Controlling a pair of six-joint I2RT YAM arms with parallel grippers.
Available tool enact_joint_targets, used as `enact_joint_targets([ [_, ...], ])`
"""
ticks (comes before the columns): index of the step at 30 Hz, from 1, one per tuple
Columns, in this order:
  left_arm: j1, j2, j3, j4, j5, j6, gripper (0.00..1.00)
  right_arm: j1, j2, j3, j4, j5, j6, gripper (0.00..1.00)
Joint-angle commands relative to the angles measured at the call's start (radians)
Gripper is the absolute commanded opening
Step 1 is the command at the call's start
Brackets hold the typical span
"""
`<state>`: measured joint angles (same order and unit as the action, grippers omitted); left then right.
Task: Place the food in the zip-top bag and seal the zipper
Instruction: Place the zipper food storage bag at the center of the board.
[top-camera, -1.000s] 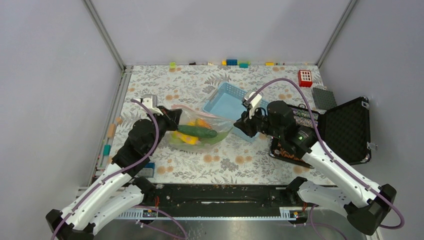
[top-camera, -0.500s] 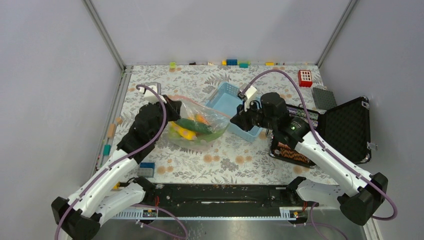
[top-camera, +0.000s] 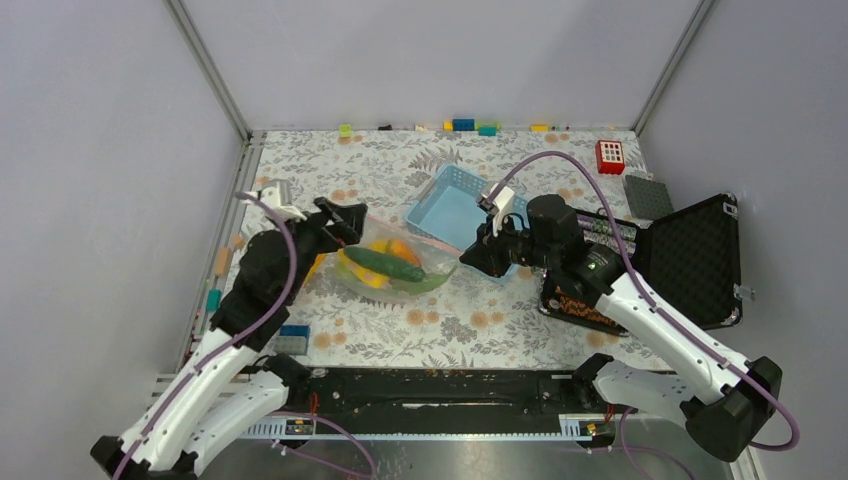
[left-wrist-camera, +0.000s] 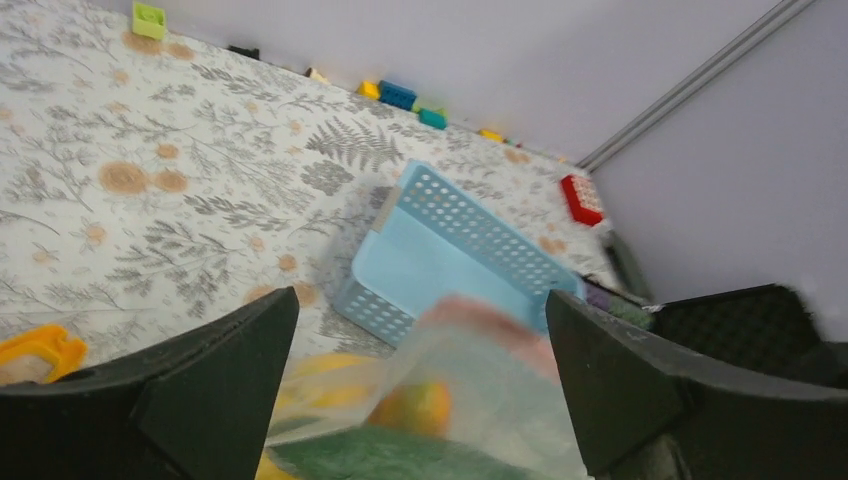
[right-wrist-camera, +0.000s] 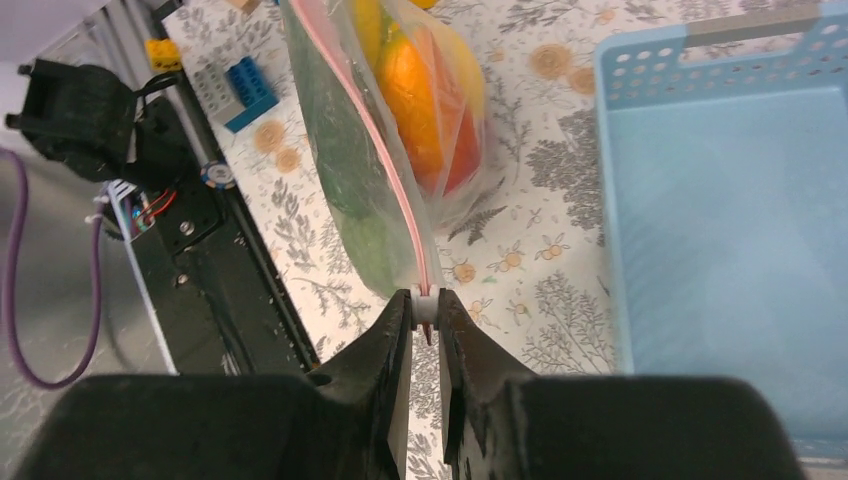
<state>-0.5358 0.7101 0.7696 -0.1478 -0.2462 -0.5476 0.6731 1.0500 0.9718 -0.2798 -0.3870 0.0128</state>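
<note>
The zip-top bag (top-camera: 395, 268) lies on the floral table with the food inside: a green cucumber (top-camera: 385, 264), yellow pieces and an orange fruit (right-wrist-camera: 415, 90). My left gripper (top-camera: 348, 224) stands open at the bag's left end. Its wide fingers (left-wrist-camera: 210, 360) frame the blurred bag (left-wrist-camera: 490, 360) without gripping it. My right gripper (right-wrist-camera: 425, 300) is shut on the white slider of the pink zipper (right-wrist-camera: 375, 160) at the bag's right end (top-camera: 462, 255). The zipper strip runs straight away from those jaws along the bag's top edge.
A light blue mesh basket (top-camera: 452, 208) sits just behind the bag, close to the right gripper. An open black case (top-camera: 690, 260) is at the right. Coloured blocks line the far wall (top-camera: 465, 125) and the left edge (top-camera: 213, 298). A yellow block (left-wrist-camera: 35, 350) lies near the left gripper.
My left gripper has opened and let go of the bag's left end. The bag has sunk flatter on the table. The right gripper keeps its hold.
</note>
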Motion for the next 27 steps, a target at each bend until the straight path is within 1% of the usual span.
enact_joint_targets([
  [1,0.006,-0.147,-0.034,-0.006,-0.032,-0.164,0.99,-0.006,-0.020,-0.029,0.060,-0.127,-0.040,0.00],
  [4,0.004,-0.231,-0.040,-0.033,-0.025,-0.236,0.99,-0.002,0.000,-0.038,0.084,-0.218,-0.041,0.00],
  [6,0.004,-0.268,-0.034,-0.066,-0.044,-0.286,0.99,0.009,0.016,-0.040,0.078,-0.246,-0.058,0.00],
  [8,0.004,-0.290,-0.005,-0.162,-0.071,-0.324,0.99,0.026,0.023,-0.042,0.039,-0.216,-0.099,0.00],
  [12,0.004,-0.292,0.087,-0.370,-0.085,-0.323,0.99,0.032,0.011,-0.079,-0.022,-0.098,-0.148,0.00],
  [15,0.003,-0.293,0.099,-0.468,-0.126,-0.326,0.99,0.032,-0.029,-0.125,-0.072,-0.016,-0.164,0.00],
  [17,0.004,-0.299,0.075,-0.475,-0.138,-0.337,0.99,0.031,-0.068,-0.165,-0.084,0.077,-0.136,0.01],
  [21,0.004,-0.293,0.023,-0.423,-0.130,-0.348,0.99,0.032,-0.141,-0.245,-0.099,0.303,-0.066,0.06],
  [25,0.003,-0.250,-0.005,-0.383,-0.111,-0.348,0.99,0.031,-0.168,-0.289,-0.082,0.536,0.008,0.15],
  [27,0.004,-0.226,-0.016,-0.368,-0.102,-0.349,0.99,0.027,-0.146,-0.289,-0.081,0.595,0.035,0.20],
])
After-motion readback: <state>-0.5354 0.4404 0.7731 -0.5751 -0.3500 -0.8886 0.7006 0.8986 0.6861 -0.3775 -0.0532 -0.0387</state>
